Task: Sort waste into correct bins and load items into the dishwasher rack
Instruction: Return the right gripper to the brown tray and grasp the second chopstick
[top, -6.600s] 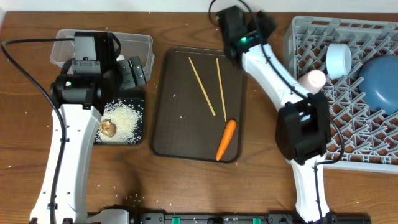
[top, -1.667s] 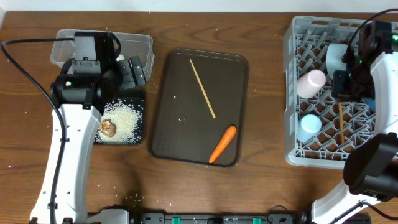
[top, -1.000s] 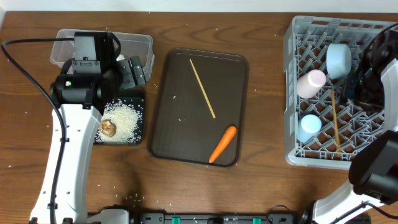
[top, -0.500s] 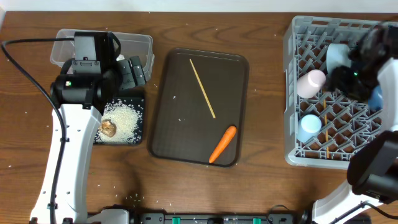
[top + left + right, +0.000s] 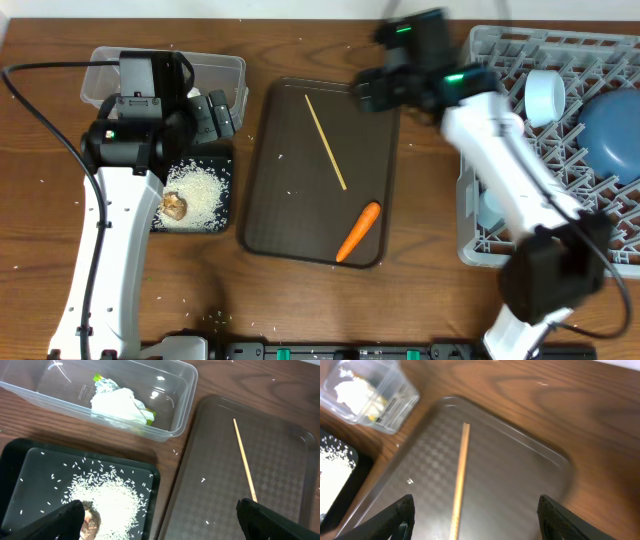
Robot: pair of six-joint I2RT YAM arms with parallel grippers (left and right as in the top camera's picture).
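Note:
One thin wooden chopstick lies on the dark brown serving tray, and an orange carrot lies near the tray's front right. My right gripper is partly open and empty above the tray's far right corner; its wrist view shows the chopstick between the partly open jaws. My left gripper is open and empty above the bins. The clear tub holds crumpled tissue and a yellow-green wrapper. The black tray holds rice and a brown lump.
The grey dishwasher rack stands at the right with a light-blue cup and the large blue bowl. My right arm crosses its left side and hides part of it. Stray rice grains dot the wooden table.
My right arm has swung left from over the rack to the far end of the brown tray, gripper empty. The left arm has not moved.

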